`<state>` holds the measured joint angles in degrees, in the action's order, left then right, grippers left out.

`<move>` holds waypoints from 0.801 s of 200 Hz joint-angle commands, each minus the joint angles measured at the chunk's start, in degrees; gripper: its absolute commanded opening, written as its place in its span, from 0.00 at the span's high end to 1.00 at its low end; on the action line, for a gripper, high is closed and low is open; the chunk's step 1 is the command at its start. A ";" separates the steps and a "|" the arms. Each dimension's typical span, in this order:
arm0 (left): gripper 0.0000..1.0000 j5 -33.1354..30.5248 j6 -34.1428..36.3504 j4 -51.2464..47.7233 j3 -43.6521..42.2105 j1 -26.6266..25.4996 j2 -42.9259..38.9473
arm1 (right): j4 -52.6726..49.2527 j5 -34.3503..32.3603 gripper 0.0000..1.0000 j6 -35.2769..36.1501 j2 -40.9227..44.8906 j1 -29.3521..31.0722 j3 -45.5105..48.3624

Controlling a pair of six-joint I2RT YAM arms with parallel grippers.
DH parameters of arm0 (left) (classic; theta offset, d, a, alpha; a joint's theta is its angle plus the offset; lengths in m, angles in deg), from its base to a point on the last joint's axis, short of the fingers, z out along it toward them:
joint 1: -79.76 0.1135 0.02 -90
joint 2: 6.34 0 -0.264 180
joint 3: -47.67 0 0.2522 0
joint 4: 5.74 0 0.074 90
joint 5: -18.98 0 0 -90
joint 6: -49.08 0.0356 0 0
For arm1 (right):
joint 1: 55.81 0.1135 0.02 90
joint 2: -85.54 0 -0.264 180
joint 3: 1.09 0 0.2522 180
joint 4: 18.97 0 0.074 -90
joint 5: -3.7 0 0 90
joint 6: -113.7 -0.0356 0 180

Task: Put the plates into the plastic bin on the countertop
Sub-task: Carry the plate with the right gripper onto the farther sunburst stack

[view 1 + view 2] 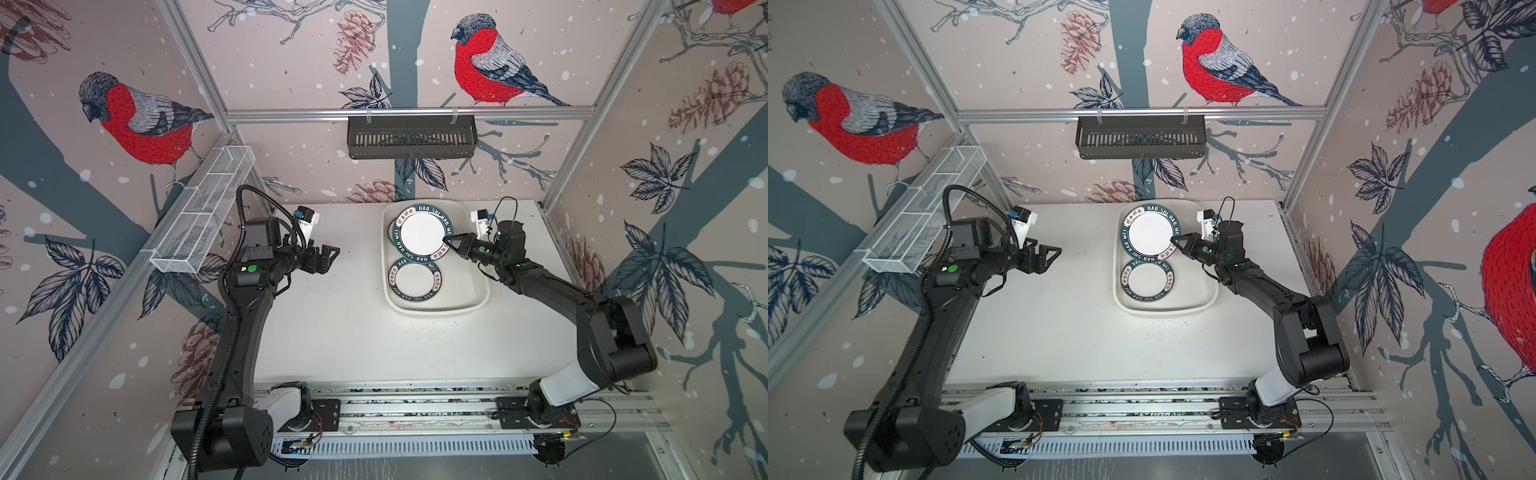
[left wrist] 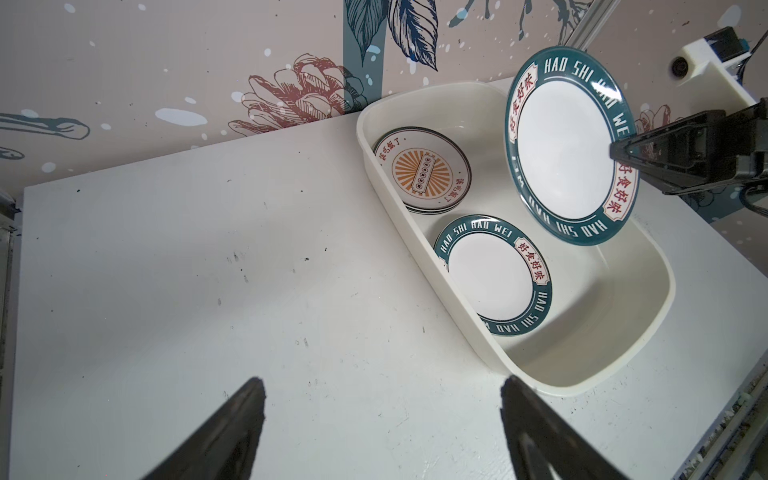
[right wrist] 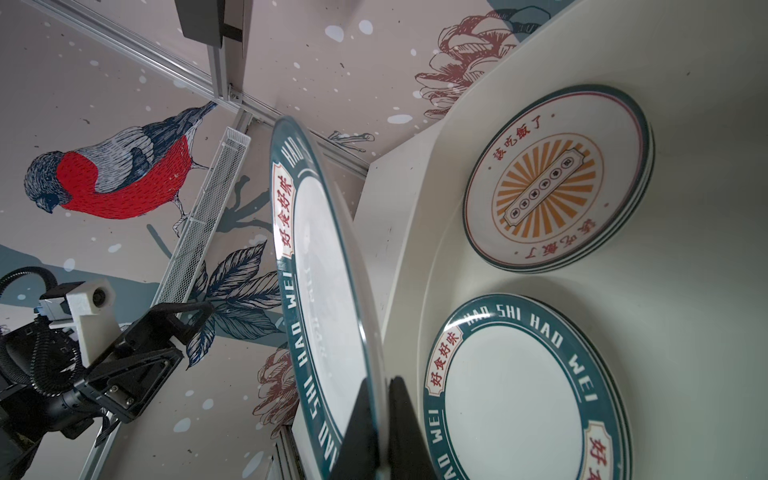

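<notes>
green-rimmed plate (image 1: 422,230) is pinched by its rim in the right gripper (image 1: 448,242), held tilted over the plastic bin (image 1: 471,291) where other plates (image 1: 415,279) are laid flat; left gripper (image 1: 330,261) is spread wide with nothing in it, over the countertop (image 1: 332,332)

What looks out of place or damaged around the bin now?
Only the held plate stands out: it hangs tilted over the plastic bin, pinched at its rim by the jaws of the right gripper. The other plates lie flat inside; nothing looks chipped or spilled.
</notes>
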<state>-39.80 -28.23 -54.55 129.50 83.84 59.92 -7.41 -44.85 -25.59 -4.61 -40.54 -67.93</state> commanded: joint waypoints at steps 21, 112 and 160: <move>0.12 -2.00 0.92 1.84 -0.29 0.19 -1.40 | -1.10 1.48 0.97 1.83 -2.14 -1.42 -3.12; 0.12 -2.58 2.04 1.17 -1.69 0.16 -2.20 | -10.78 -5.41 0.96 3.05 -14.40 -2.22 -15.57; 0.12 -1.91 3.22 1.81 -1.66 0.17 -0.84 | -17.25 -11.07 0.96 3.18 -20.99 -0.88 -23.85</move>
<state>-42.53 -26.57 -54.64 127.75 83.95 58.56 -20.70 -51.61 -23.89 -23.43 -42.18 -87.99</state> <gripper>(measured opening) 0.882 0.077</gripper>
